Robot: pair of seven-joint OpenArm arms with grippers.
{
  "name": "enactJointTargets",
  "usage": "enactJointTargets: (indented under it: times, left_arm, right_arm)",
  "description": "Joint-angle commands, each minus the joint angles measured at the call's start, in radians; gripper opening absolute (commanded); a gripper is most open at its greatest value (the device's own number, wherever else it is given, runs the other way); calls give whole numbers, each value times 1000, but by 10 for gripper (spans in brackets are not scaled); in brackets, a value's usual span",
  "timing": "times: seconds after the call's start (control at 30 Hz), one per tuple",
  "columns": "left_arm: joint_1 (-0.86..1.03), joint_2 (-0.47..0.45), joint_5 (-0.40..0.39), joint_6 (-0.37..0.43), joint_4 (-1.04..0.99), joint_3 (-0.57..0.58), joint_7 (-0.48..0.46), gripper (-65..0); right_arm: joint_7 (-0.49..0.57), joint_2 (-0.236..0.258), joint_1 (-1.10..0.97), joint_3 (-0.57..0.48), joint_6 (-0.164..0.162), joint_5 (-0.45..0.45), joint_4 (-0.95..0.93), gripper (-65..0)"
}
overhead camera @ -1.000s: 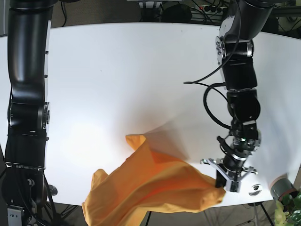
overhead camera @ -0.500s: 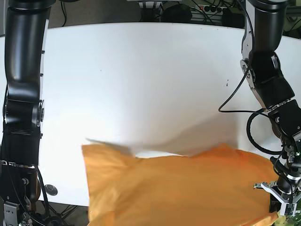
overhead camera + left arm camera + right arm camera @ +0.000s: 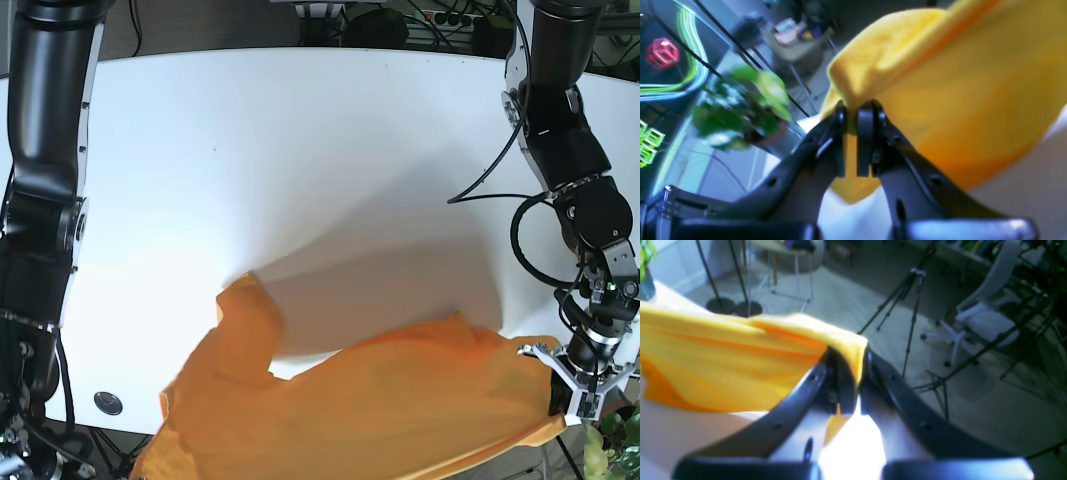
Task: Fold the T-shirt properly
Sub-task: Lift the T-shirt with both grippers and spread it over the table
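The orange T-shirt [image 3: 380, 400] hangs stretched along the table's near edge, one sleeve flopped up at its left [image 3: 245, 320]. My left gripper [image 3: 572, 397] is at the bottom right of the base view, shut on the shirt's right corner. In the left wrist view the left gripper [image 3: 855, 115] pinches a bunched fold of the shirt [image 3: 940, 83]. My right gripper [image 3: 851, 363] is shut on another corner of the shirt [image 3: 723, 366]. It is below the frame in the base view, where only its arm [image 3: 40, 200] shows.
The white table [image 3: 300, 160] stretches away behind the shirt. A small round disc [image 3: 107, 402] sits near its front left edge. A potted plant [image 3: 620, 440] stands off the table by the left gripper. A tripod [image 3: 907, 300] and an office chair [image 3: 983, 316] stand on the floor.
The shirt went from bunched to pulled wide between both grippers. Since half a second ago it has sagged, its left sleeve has flopped up, and the left gripper has moved slightly up and left.
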Motion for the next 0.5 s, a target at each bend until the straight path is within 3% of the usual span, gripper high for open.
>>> enactJointTargets:
  times: [0.0, 0.23, 0.47]
  left_arm:
    - [31, -21, 18, 28, 64, -9, -10, -650]
    - [245, -20, 16, 28, 161, -13, -10, -650]
    - [476, -20, 18, 28, 285, -14, -10, -650]
  right_arm:
    - [-57, 19, -50, 50, -16, -30, 121, -631]
    - [-153, 18, -356, 199, -15, -32, 406, -631]
    - [-164, 7, -666, 301, -13, -24, 610, -631]
